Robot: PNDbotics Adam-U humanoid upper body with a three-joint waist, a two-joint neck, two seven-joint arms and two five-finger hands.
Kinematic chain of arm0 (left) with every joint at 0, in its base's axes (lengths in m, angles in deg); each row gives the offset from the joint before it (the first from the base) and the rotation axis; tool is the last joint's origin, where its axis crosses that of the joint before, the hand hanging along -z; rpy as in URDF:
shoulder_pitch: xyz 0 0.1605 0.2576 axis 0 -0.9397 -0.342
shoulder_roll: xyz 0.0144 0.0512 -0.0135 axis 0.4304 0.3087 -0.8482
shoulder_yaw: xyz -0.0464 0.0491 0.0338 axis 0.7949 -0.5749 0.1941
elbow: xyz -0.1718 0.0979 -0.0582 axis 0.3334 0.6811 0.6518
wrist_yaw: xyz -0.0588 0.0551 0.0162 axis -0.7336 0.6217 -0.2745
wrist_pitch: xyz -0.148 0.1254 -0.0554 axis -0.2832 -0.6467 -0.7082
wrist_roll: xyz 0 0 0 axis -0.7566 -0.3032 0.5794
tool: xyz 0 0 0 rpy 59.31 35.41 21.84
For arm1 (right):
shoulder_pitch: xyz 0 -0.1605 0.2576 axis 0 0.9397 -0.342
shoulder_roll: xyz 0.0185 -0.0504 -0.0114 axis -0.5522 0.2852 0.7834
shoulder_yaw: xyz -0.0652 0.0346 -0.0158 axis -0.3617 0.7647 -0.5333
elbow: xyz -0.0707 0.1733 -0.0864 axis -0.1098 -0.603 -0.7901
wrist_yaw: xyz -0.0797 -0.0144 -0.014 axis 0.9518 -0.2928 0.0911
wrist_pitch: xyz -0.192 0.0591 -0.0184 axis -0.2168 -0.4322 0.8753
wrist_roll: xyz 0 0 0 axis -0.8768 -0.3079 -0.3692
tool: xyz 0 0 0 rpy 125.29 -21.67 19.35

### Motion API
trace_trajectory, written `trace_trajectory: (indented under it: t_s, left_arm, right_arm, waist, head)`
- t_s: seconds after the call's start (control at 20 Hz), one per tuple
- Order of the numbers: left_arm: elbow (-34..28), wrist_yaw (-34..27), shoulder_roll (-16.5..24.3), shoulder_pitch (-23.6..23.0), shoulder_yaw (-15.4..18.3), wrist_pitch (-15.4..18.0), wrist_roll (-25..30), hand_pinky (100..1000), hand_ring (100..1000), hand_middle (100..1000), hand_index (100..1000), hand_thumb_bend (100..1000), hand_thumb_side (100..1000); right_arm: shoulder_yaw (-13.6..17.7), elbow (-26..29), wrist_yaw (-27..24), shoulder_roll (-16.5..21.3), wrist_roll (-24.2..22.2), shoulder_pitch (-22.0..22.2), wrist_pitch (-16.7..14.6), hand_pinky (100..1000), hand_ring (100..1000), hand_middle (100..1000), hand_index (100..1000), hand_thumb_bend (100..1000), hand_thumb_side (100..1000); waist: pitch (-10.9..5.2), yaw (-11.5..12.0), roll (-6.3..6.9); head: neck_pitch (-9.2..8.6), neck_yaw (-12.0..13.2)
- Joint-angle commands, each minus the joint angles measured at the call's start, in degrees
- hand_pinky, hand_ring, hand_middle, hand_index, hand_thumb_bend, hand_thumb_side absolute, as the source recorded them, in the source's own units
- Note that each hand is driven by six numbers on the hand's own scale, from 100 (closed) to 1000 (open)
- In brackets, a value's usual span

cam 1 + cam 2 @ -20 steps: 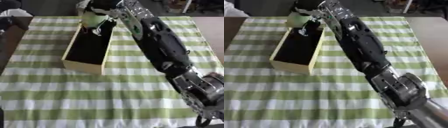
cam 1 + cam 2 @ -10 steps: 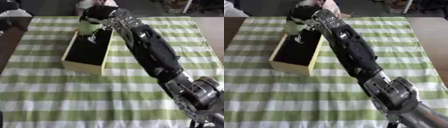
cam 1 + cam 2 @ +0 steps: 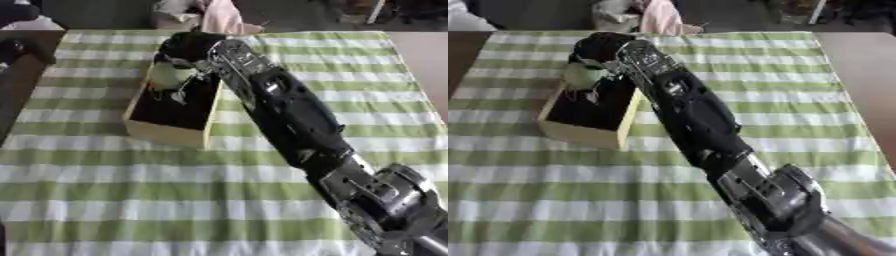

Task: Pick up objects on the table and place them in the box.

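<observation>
A pale green object (image 3: pixel 171 77) is being held, fingers curled, by the right hand (image 3: pixel 188 47) over the wooden box (image 3: pixel 166 132) at 11 o'clock; release is being called for next

Robot arms in view: one, the right arm (image 3: pixel 289 112), reaching from the lower right toward the far left of the table.
Robot hands in view: one, the right hand (image 3: pixel 188 47), over the far end of the box.
Boxes: one, a pale wooden box (image 3: pixel 166 132) with a dark interior, directly beneath and nearer than the hand.
Pale green objects: one (image 3: pixel 171 79), round, just under the hand, inside the box's far end; what it is cannot be made out.
Tablecloths: one, green-and-white striped tablecloth (image 3: pixel 105 200), under the box and arm.
Loose objects on the cloth beside the hand: none counted.
</observation>
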Motion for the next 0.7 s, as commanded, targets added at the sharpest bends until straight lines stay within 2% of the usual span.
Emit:
trace_trajectory:
  t_s: [0.05,0.2,0.35,0.45,0.55,0.7]
  left_arm:
    - [-1.1,-0.2,0.1,0.8,-0.2,-0.1,0.3,511,762,719,790,100,719]
    - [-1.1,-0.2,0.1,0.7,-0.2,-0.3,0.3,510,760,720,790,100,722]
    - [-1.1,-0.1,0.0,0.6,-0.2,-0.5,0.4,509,760,720,790,100,723]
    - [-1.1,-0.1,0.0,0.6,-0.2,-0.5,0.4,509,760,720,790,100,723]
    - [-1.1,-0.1,0.0,0.6,-0.2,-0.6,0.4,509,760,720,790,100,724]
    - [-1.1,-0.1,0.0,0.6,-0.2,-0.7,0.5,508,761,720,790,100,724]
  right_arm:
    - [-0.1,-0.3,1.5,0.0,0.4,-1.0,-0.3,971,787,696,837,166,468]
    - [0.1,-0.6,2.5,-0.1,-0.5,-1.1,-0.8,960,822,756,872,192,541]
    - [0.1,0.2,3.4,0.0,-0.9,-1.4,-0.7,991,884,827,917,244,635]
    - [0.1,0.8,4.5,0.1,-1.1,-1.6,-0.2,1000,898,841,925,273,676]
    - [0.1,1.6,5.6,0.2,-1.0,-1.8,0.3,1000,909,848,929,322,699]
    - [0.2,2.6,6.3,0.2,-0.7,-2.1,0.4,1000,902,839,926,304,694]
  waist:
    - [-0.77,0.1,0.26]
    - [-0.73,0.1,0.25]
    - [-0.70,0.0,0.25]
    - [-0.69,0.0,0.27]
    - [-0.67,-0.1,0.27]
    - [-0.66,-0.1,0.25]
  head:
    - [-0.76,-0.1]
    - [-0.68,0.0]
    - [-0.61,0.0]
    - [-0.61,0.0]
    - [-0.57,0.0]
    - [-0.52,0.0]
